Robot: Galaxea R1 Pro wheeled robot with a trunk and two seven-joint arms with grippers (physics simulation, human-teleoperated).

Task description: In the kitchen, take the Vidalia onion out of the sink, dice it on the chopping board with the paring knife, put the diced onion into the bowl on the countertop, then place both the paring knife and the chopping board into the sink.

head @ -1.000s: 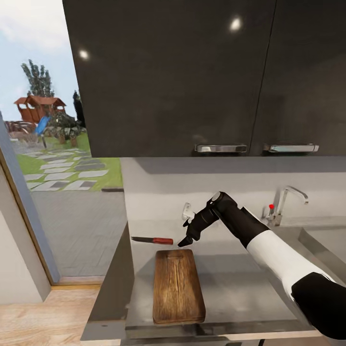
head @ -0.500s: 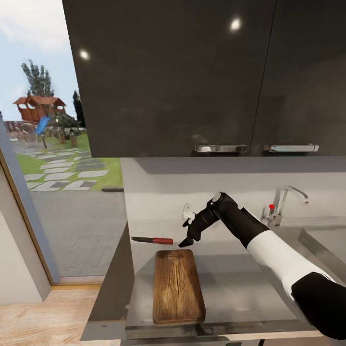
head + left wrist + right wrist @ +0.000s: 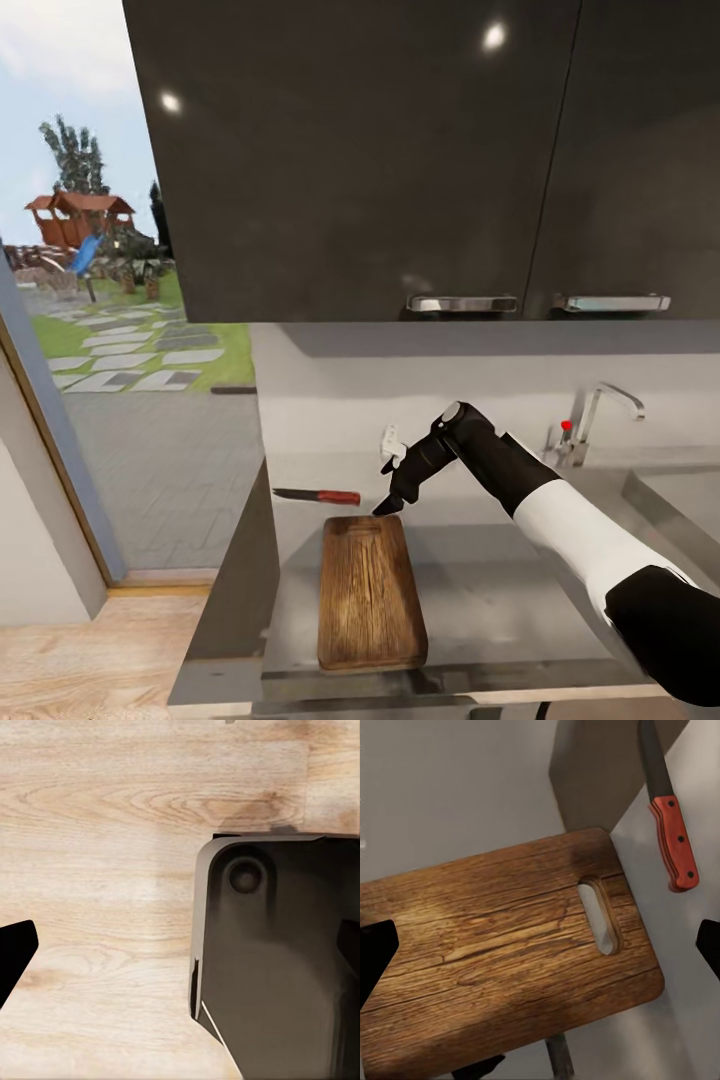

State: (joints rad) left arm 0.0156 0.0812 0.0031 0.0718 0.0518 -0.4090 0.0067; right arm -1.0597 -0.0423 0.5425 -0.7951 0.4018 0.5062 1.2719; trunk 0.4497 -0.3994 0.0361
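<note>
Your right gripper (image 3: pixel 384 505) hangs just above the far end of the chopping board (image 3: pixel 371 594), fingers spread wide and holding nothing; in the right wrist view the two dark fingertips (image 3: pixel 375 956) sit at opposite edges with the board and knife between them. Your left gripper (image 3: pixel 180 952) is likewise open and empty, its wrist camera looking down at a pale wood floor (image 3: pixel 97 832) and a dark rounded part (image 3: pixel 277 960) I cannot identify. The board lies flat on the countertop (image 3: pixel 500 590), long axis running from the front edge toward the wall, with the handle slot (image 3: pixel 598 916) at the far end, nearest your gripper. The paring knife (image 3: pixel 318 495) lies flat on the countertop just beyond the board's far left corner, apart from it, roughly crosswise to the board: red handle (image 3: pixel 675 841) toward the board and your gripper, dark blade pointing away to the left. The tap (image 3: pixel 598 415) and the near rim of the sink (image 3: pixel 670 505) sit well to the right. As for progress, I judge you are near the beginning: there is no onion on the board, no diced pieces, the knife is untouched, and board and knife are both still out on the countertop.
</note>
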